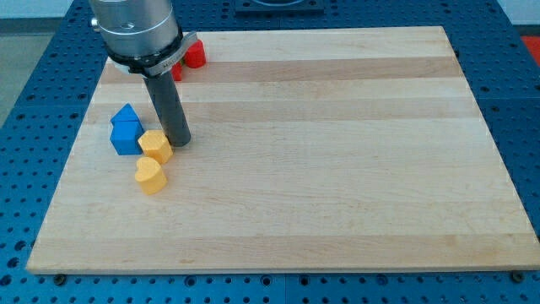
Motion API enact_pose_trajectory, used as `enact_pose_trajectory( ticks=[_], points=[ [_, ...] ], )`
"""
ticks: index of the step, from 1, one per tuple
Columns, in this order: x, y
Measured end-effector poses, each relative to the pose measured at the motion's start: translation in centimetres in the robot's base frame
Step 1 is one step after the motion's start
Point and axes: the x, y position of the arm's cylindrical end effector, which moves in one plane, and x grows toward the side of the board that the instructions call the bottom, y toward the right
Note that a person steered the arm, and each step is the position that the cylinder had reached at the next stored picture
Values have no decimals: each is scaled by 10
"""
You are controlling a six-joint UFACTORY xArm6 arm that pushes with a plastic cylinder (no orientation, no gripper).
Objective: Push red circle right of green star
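A red block (195, 55) shows at the view's top left, partly hidden behind the arm's housing; its shape cannot be made out. No green star shows in the camera view. My tip (177, 140) rests on the board just right of a yellow hexagonal block (154, 145), touching or nearly touching it. A yellow heart block (150, 176) lies just below the hexagonal one. Two blue blocks sit to the left: a blue cube (126, 138) and a blue block (125, 115) right above it.
The wooden board (337, 169) lies on a blue perforated table (34, 101). The arm's grey housing (135, 29) hangs over the board's top left corner and hides what is behind it.
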Motion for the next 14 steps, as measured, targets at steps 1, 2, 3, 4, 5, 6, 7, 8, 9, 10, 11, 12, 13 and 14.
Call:
enact_pose_trajectory(
  ticks=[1, 2, 3, 4, 5, 6, 7, 8, 9, 10, 11, 12, 13, 14],
  points=[
    [-27, -5],
    [-97, -31],
    [-135, -62],
    [-137, -102],
    [-140, -131],
    [-220, -146],
    [-250, -144],
    [-248, -140],
    [-247, -141],
    [-247, -97],
    [-224, -43],
    [-135, 15],
    [-31, 45],
    [-9, 47]
  ],
)
